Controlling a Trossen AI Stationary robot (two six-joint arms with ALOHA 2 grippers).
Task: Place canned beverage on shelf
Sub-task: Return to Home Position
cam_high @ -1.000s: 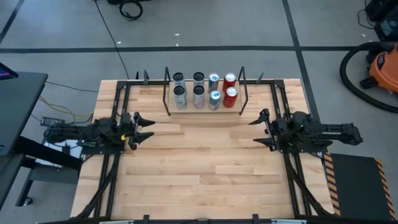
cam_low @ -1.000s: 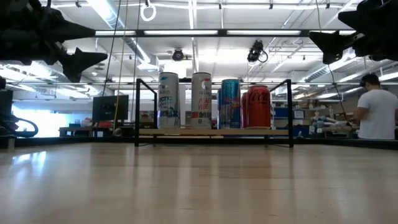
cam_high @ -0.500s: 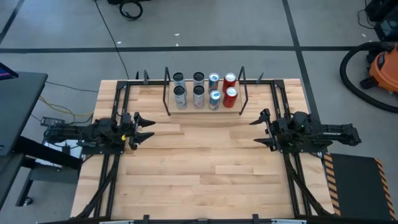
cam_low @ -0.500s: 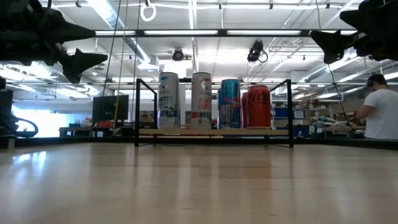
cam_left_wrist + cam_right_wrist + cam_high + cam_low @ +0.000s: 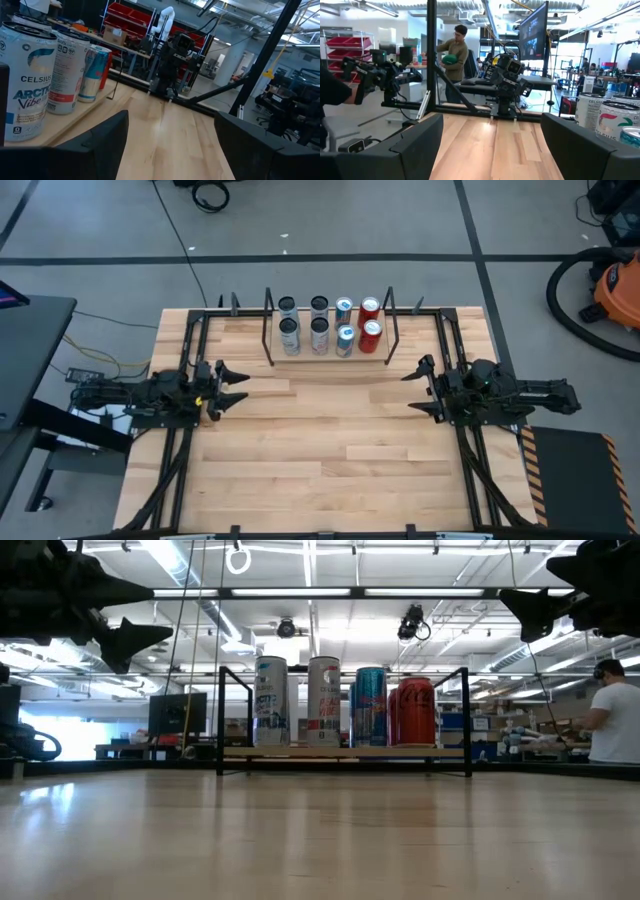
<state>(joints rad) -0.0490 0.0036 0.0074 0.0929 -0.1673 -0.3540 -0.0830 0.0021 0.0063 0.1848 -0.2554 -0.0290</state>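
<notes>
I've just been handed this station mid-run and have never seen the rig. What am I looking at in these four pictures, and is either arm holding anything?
It is a robot with two dark arms at a wooden table. The top-down picture shows everything: the left gripper at the table's left side, the right gripper at its right, both open and empty. At the far edge stands the shelf with eight cans in two rows of four. The table-level picture looks across at that shelf. The other two come from cameras on each wrist, looking past that arm's own fingers.
</notes>
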